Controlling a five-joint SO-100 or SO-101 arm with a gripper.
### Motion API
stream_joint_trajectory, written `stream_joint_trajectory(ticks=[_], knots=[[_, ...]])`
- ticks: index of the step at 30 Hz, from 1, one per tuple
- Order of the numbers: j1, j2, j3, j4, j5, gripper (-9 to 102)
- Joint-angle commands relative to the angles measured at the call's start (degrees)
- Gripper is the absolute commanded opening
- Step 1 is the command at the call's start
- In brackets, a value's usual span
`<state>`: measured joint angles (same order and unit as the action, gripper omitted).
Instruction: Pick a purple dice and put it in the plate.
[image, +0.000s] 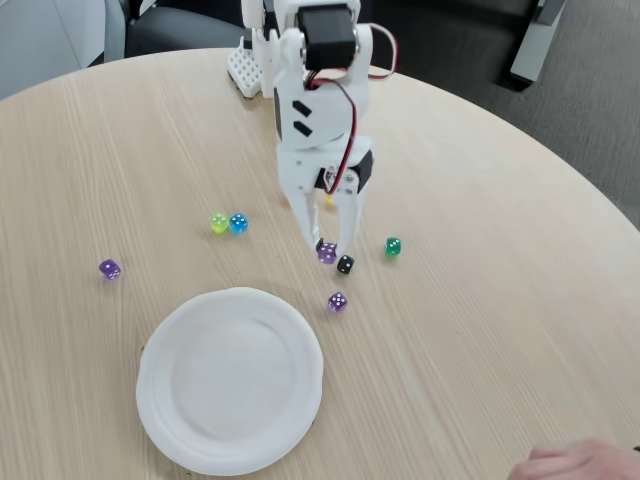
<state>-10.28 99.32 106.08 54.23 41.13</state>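
Note:
My white gripper (328, 246) points down at the table's middle in the fixed view, fingers nearly closed. A small translucent purple dice (327, 253) is held between the fingertips, off the table. Two more purple dice lie apart from it: one (338, 301) just in front of the gripper near the plate's rim, one (109, 268) far to the left. The large white paper plate (230, 380) lies at the front, below and left of the gripper, with nothing on it.
A black die (345, 264) shows right beside the gripped dice. A green die (393, 246) lies to the right; a yellow-green die (219, 222) and a blue die (238, 222) sit together on the left. A person's hand (580, 462) shows at the bottom right edge.

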Motion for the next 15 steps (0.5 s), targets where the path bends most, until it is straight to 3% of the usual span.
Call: stream_joint_trajectory(ticks=[1, 7, 15], knots=[[1.0, 1.1, 0.5, -1.3, -1.3, 0], [7.1, 1.1, 0.8, -2.1, -7.7, 0], [10.9, 1.1, 2.5, -12.3, -15.0, 0]])
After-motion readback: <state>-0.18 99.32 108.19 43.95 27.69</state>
